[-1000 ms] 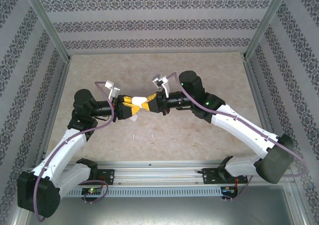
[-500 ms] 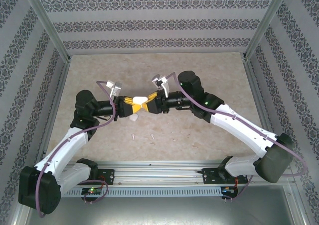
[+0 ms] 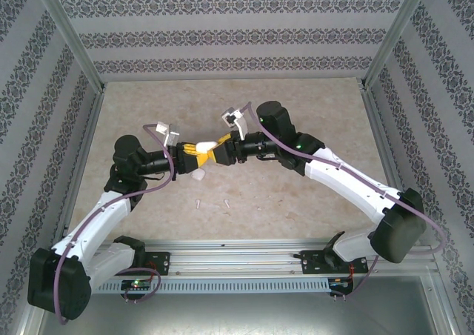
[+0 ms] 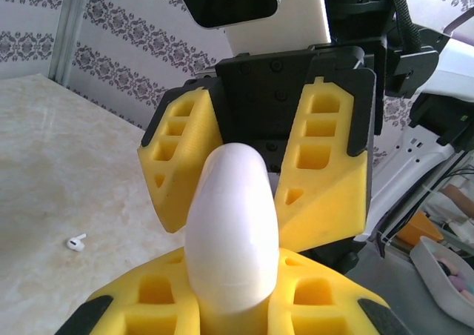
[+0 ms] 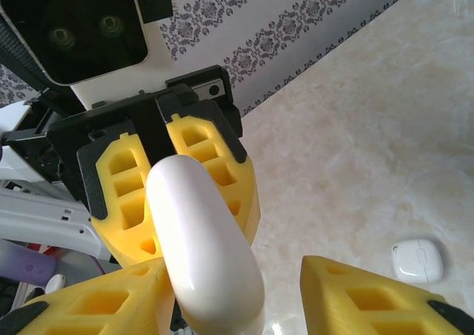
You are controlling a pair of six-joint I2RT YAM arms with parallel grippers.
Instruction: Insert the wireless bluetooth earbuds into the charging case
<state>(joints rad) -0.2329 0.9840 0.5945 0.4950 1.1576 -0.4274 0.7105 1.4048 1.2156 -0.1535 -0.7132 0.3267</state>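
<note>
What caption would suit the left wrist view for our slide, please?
Left gripper clamps a white charging case before the open right gripper; one earbud lies on the table.

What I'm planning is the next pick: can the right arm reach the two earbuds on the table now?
Probably yes. The right tool is open and holds nothing, but it flanks the case gripped by the left tool, so it must back off first. The earbuds lie uncovered on the table.
</note>
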